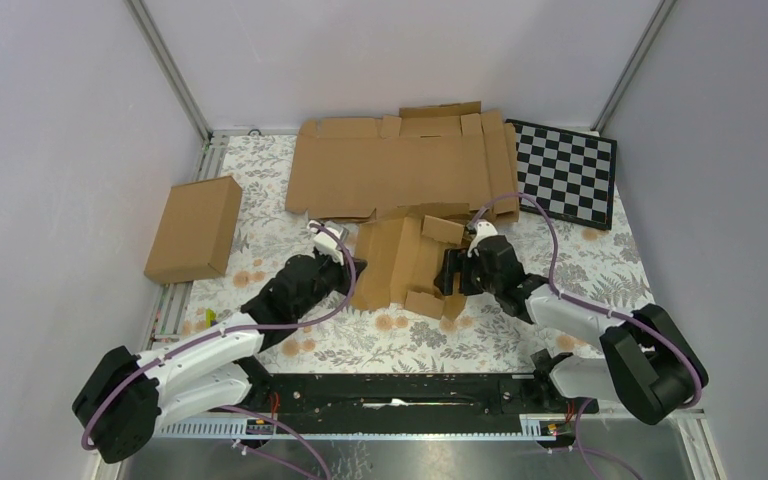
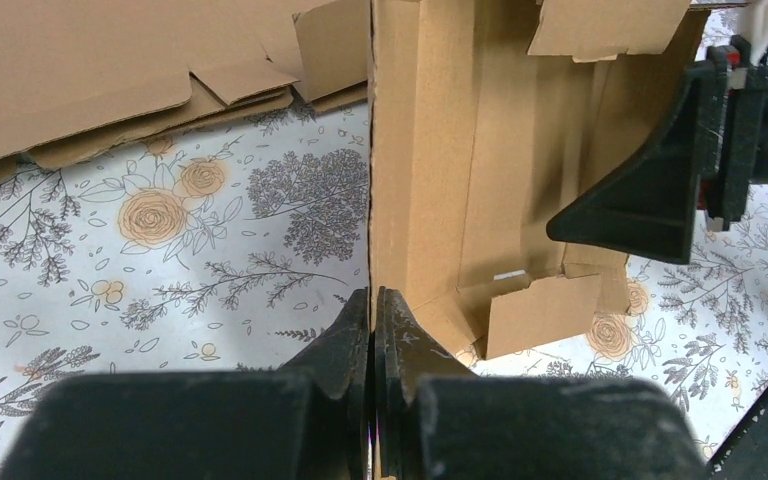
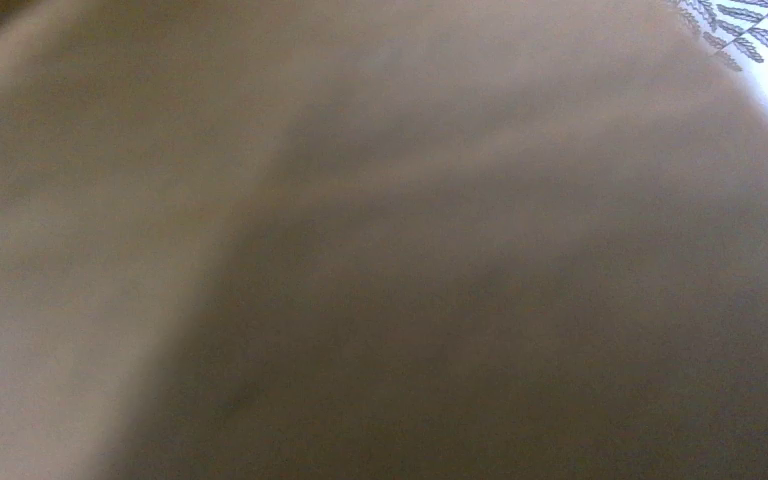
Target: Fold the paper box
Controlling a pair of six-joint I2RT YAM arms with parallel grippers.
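between the two pincers sits the paper box (image 1: 397, 262), half folded. left pincer (image 2: 372, 305) is pinched tight on the box's wall edge. right pincer (image 1: 452, 272) is at the opposite wall; i cannot tell how wide it stands.

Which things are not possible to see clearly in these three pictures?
- Top view: the right gripper is too small to tell open from shut.
- Right wrist view: blurred brown cardboard against the lens hides its fingers.
- Left wrist view: the top edge cuts off the paper box.
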